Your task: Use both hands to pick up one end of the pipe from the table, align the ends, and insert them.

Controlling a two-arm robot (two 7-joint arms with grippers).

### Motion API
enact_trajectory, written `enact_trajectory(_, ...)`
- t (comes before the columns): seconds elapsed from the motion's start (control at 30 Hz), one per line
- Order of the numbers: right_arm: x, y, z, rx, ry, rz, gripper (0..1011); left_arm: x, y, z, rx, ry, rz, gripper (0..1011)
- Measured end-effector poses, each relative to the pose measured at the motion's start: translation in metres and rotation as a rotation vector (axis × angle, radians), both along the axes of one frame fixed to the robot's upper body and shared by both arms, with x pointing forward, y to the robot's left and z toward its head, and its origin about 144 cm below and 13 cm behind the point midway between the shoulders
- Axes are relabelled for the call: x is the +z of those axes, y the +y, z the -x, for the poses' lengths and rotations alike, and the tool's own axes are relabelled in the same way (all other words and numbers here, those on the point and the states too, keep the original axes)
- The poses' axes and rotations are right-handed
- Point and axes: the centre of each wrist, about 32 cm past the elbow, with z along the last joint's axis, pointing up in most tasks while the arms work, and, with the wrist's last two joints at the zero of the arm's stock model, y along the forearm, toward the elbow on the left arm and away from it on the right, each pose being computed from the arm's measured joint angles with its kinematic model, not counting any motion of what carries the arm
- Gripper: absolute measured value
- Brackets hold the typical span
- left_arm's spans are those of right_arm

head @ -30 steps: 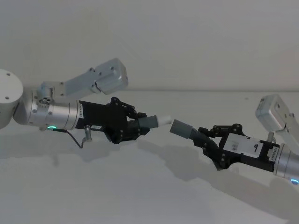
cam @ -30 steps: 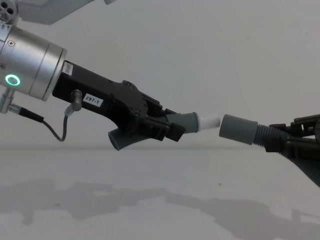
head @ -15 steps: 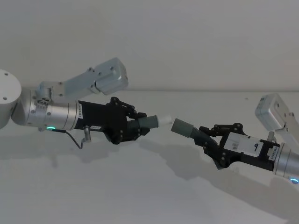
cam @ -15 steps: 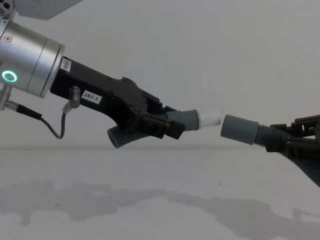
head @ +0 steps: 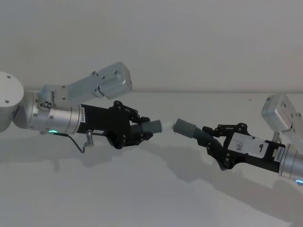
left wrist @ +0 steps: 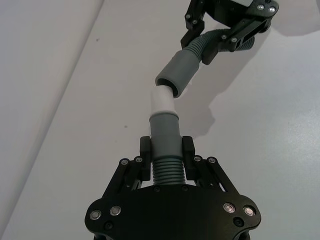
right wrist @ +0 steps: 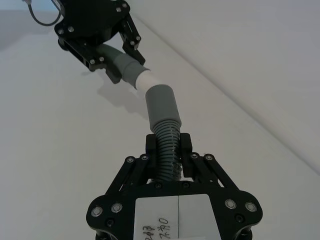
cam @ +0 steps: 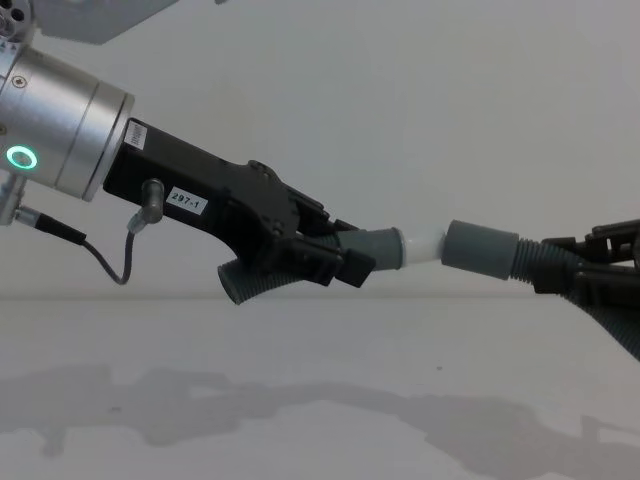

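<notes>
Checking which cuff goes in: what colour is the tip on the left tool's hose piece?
White, on a grey cuff; tip shows best in the left wrist view.

The gap between the two ends has closed. The white tip (cam: 424, 243) of the left hose piece (cam: 262, 280), which stood clear of the plain grey cuff (cam: 481, 250) one second ago, now meets its mouth. The left gripper (cam: 325, 257) has advanced slightly toward the right one; the right gripper (head: 211, 142) has risen slightly. Both hose pieces now lie nearer to one line.
</notes>
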Motion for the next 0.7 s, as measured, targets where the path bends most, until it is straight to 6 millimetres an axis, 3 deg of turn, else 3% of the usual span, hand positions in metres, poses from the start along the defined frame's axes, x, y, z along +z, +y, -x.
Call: enact_trajectory(0.7,0.0072,0.0006,0.003,0.049,-0.022,-0.015,264,-0.0019,-0.0006,-0.0017,-0.034,0.009,0.02,357)
